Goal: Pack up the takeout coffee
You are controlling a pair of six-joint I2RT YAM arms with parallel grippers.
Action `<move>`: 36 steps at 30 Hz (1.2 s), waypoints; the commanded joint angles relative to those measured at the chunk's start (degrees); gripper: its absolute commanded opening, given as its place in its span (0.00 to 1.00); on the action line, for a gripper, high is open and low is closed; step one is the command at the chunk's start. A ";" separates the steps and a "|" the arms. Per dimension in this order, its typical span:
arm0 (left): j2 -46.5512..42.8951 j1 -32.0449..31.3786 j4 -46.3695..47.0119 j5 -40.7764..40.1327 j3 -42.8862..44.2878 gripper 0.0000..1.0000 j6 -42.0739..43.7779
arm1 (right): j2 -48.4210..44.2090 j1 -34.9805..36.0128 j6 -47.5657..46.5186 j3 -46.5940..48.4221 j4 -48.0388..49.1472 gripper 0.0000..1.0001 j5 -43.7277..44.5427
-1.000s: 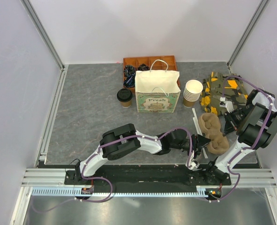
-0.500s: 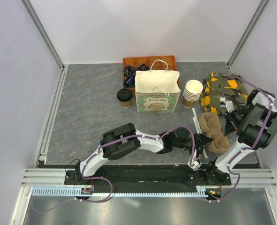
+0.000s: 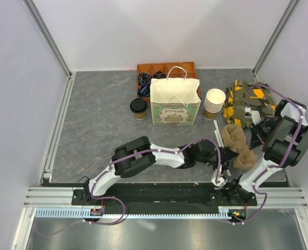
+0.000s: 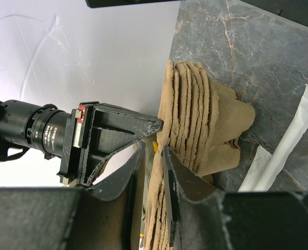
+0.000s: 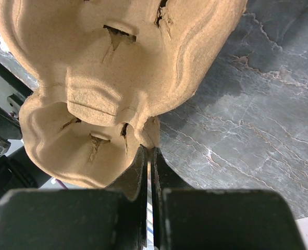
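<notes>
At ten o'clock, far from left pincer [image 4: 154,156] and right pincer [image 5: 148,156], both clamped on the tray [image 5: 117,78], stood the coffee [image 3: 138,107].

The paper bag [image 3: 175,96] reads "Fresh" in front

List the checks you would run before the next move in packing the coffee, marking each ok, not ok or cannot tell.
1. Coffee upright, lid on: ok.
2. Bag upright: ok.
3. Right end effector clamped on the trays: ok.
4. Left end effector pinching only one tray: cannot tell.
5. An end effector free for the coffee: not ok; both are on the trays.
</notes>
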 commanded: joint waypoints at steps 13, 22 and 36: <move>-2.28 0.51 -5.53 -1.88 -3.87 0.34 1.63 | -0.89 0.51 -0.81 1.29 -5.02 0.00 -3.05; -2.99 1.47 -5.18 -1.61 -5.37 0.38 1.81 | -0.53 0.51 -0.46 2.17 -5.02 0.00 -3.14; -6.77 1.47 -2.27 -0.29 -5.99 0.40 0.49 | -1.59 0.51 -0.63 1.91 -5.02 0.00 -3.23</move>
